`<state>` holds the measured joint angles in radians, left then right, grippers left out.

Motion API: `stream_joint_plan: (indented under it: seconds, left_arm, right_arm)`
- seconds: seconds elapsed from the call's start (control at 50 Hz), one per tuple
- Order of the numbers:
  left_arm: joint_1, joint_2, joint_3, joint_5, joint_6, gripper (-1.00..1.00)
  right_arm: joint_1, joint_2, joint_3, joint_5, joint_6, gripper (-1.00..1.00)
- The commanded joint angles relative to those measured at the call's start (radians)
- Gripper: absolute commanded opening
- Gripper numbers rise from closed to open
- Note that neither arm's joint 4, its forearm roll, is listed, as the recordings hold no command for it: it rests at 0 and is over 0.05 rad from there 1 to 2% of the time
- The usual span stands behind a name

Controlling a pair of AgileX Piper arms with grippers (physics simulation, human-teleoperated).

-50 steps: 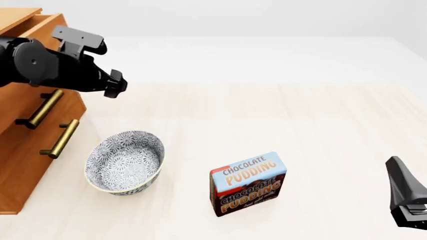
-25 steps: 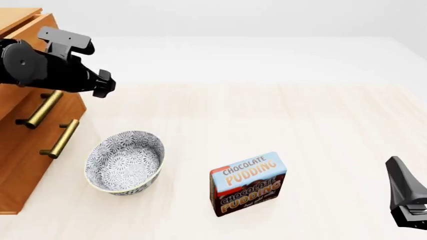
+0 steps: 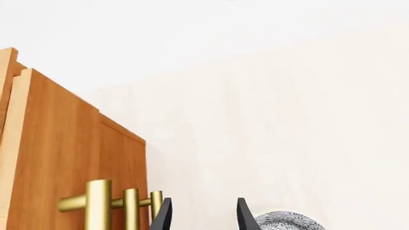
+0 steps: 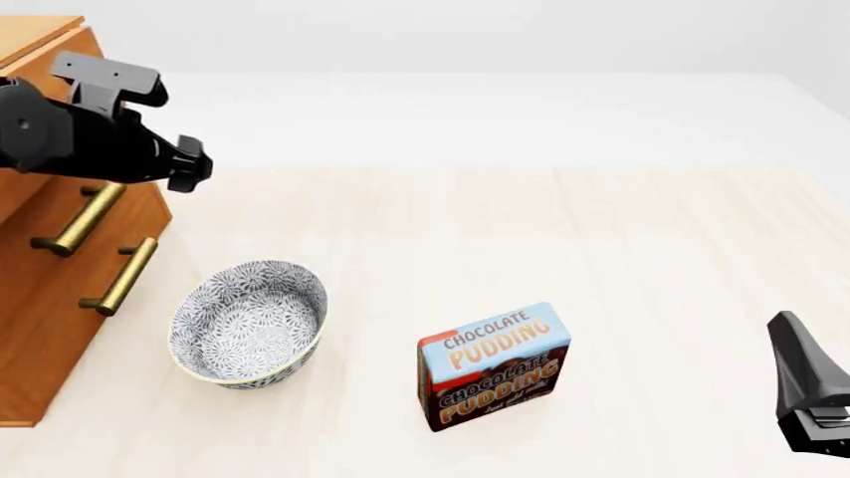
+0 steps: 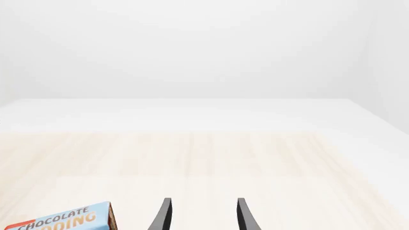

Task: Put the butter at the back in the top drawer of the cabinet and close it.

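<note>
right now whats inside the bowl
The bowl shows only its own speckled lining in the front view, with nothing lying in it. The left wrist view catches just a sliver of its rim, so that view adds nothing.

patterned bowl [image 4: 249, 321] left of upright chocolate pudding box [image 4: 495, 364], apart

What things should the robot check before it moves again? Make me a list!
1. Butter in sight: not ok, none shows in any view.
2. Left gripper empty and open: ok.
3. Top drawer shut: cannot tell, the left arm hides its front.
4. Left gripper beside the cabinet handles: ok.
5. Right gripper open, apart from the pudding box: ok.
6. Bowl out of the drawer's way: cannot tell.
</note>
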<state>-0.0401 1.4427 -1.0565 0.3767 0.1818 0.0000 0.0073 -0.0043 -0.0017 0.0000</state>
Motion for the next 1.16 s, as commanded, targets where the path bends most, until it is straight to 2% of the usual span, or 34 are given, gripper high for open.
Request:
stream_joint_plan:
  seconds: [0.02,0.9,1.16]
  left_arm:
    - [0.027,-0.016,0.002,0.000,0.004,1.00]
    - [0.100,-0.022,0.029,-0.027,0.011,1.00]
    - [0.095,-0.053,0.047,-0.030,0.006,1.00]
  right_arm:
    - [0.000,0.000,0.000,0.000,0.000,1.00]
    - [0.000,0.000,0.000,0.000,0.000,1.00]
    - [0.000,0.000,0.000,0.000,0.000,1.00]
